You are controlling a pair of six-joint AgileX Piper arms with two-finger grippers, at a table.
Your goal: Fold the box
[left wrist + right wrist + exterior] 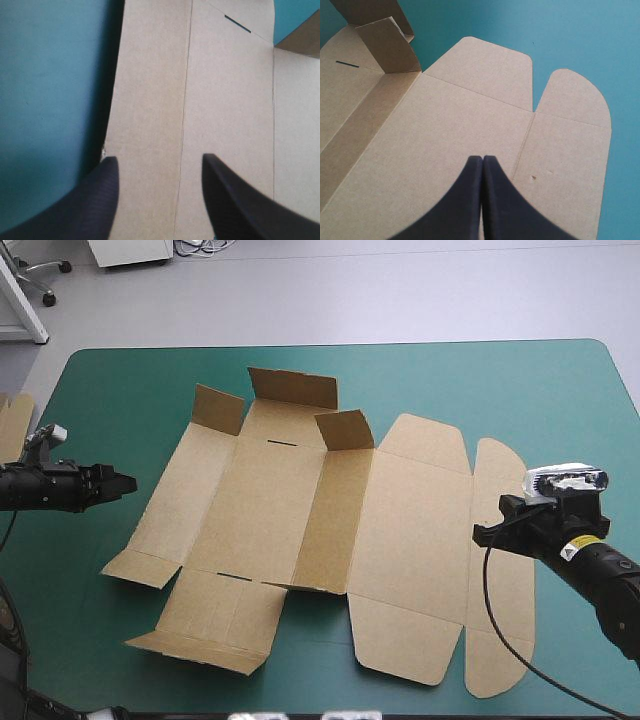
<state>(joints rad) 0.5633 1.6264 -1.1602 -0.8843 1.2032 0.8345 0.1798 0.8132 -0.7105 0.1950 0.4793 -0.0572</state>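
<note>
The left claw [118,483] gapes empty at the left edge of the box [270,490], its black fingers [95,200] apart above the outer panel. The right claw [487,533], pressed closed, hangs over the lid panel. The brown box lies mid-bench [500,390], mostly flat, with its far flaps raised. At the bench's left edge shows more board [12,425].

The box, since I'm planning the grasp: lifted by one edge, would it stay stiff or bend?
The box is a thin sheet with many scored creases, so it would probably hinge there rather than stay flat. It looks light, and pushed on the smooth teal-green cover it may slide. The raised flaps likely spring back.
</note>
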